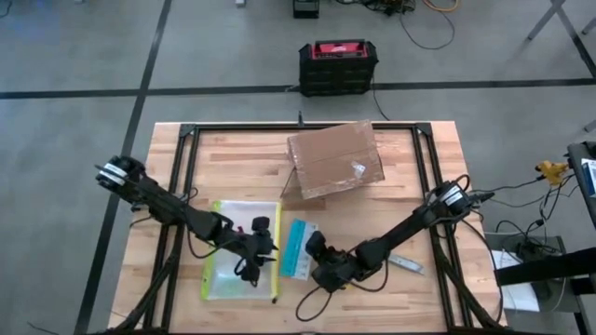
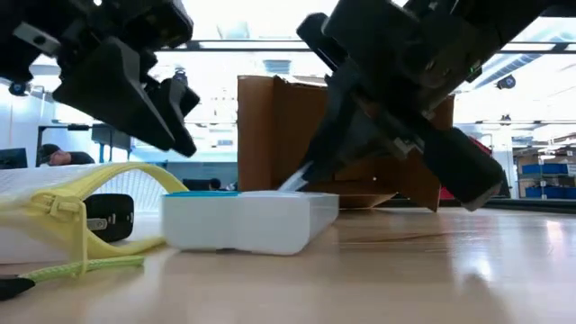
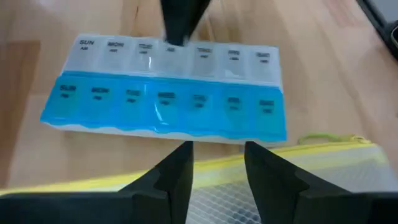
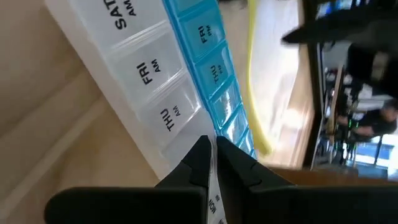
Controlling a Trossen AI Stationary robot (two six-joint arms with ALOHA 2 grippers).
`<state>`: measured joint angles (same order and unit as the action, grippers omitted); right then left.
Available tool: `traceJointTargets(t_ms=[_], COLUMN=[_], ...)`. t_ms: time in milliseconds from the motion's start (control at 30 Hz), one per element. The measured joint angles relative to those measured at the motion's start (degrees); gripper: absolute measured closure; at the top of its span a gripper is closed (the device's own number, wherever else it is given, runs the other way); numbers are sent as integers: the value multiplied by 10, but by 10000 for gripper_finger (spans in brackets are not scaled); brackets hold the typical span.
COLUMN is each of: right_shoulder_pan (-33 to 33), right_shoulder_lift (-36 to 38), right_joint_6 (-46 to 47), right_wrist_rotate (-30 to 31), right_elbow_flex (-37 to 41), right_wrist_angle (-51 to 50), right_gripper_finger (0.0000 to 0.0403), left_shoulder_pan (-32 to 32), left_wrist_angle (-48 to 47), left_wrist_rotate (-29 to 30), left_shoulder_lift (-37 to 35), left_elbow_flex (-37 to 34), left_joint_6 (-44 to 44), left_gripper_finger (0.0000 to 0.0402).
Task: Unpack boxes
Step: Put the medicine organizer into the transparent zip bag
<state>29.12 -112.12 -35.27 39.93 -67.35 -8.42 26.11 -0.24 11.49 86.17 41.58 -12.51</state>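
At the high view's centre-bottom, the right gripper (image 1: 315, 247) is closed, its tips on the weekly pill organizer (image 1: 298, 247). Left of it, the left gripper (image 1: 264, 231) hovers open over the clear pouch (image 1: 238, 263). The cardboard carton (image 1: 335, 159) sits at upper centre.

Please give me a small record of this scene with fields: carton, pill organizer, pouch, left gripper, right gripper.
carton: brown cardboard carton, far side of the table, flaps facing the near side
pill organizer: blue and white, lying between pouch and right gripper
pouch: clear, yellow-edged, beside the organizer
left gripper: open, over the pouch
right gripper: shut, tips against the organizer's white side
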Motion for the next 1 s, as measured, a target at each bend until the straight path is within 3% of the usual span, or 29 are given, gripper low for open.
traceJointTargets(t_ms=[167,367,567,833,1000], right_shoulder_pan=[0,1,1,2,2], right_shoulder_lift=[19,46,59,62,62], right_joint_6=[52,63,106,178,182], right_wrist_rotate=[8,8,-1,-29,-36], right_elbow_flex=[1,1,1,1,2], right_wrist_angle=[-35,-57,-111,-195,-192], right_gripper_finger=[403,403,403,403,403], left_shoulder_pan=[0,-15,-74,-90,-93], left_wrist_angle=[-79,-217,-292,-475,-497], left_wrist_rotate=[-4,-65,-208,-220,-265], left_shoulder_lift=[0,30,107,205,234], left_elbow_flex=[51,134,226,348,407], left_joint_6=[67,180,231,352,377], left_gripper_finger=[225,193,208,235,227])
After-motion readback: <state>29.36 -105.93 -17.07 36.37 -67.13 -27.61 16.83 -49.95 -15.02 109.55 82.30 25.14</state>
